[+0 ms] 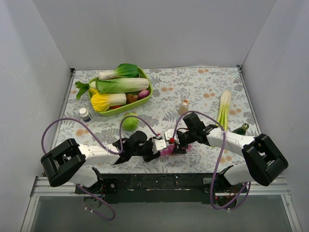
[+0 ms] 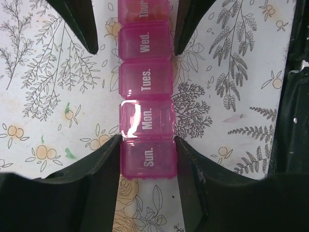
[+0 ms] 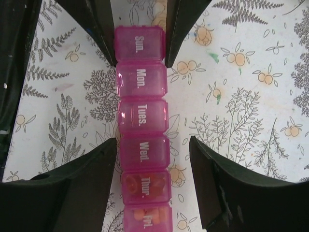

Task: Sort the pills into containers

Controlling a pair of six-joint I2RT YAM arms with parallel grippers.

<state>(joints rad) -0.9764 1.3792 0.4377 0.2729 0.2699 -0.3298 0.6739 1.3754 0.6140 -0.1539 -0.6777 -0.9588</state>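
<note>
The translucent pink plastic pill organiser [image 3: 142, 116], a narrow strip of square compartments marked with the days, lies flat on the table near its front edge, between the two arms. Every lid in view seems to be closed. The left gripper [image 2: 147, 145] pinches it at the "Sun." end, with both fingers pressed on the sides of that compartment. The right gripper [image 3: 153, 141] stands spread across the "Wed." compartment: one finger is at the wall and the other is apart from it, so it holds nothing. Small orange pills [image 3: 145, 184] show through the "Thur." and "Fri." lids, while "Sun." to "Wed." look empty; the last compartment is outside the wrist views. The task therefore seems to be only partly done, with four days or more to be filled. Plain white walls [image 1: 159, 29] close the scene on three sides. The table [image 1: 203, 87] carries a cloth with a pale floral print. On it, well apart from the organiser, are a green plastic basket [image 1: 123, 110] of leafy vegetables, a long pale green leek [image 1: 224, 107], a round green fruit [image 1: 129, 122], a dark green zucchini [image 1: 240, 129], a small white bottle with a dark cap [image 1: 85, 114] and a small clear jar with brownish contents [image 1: 183, 106].
</note>
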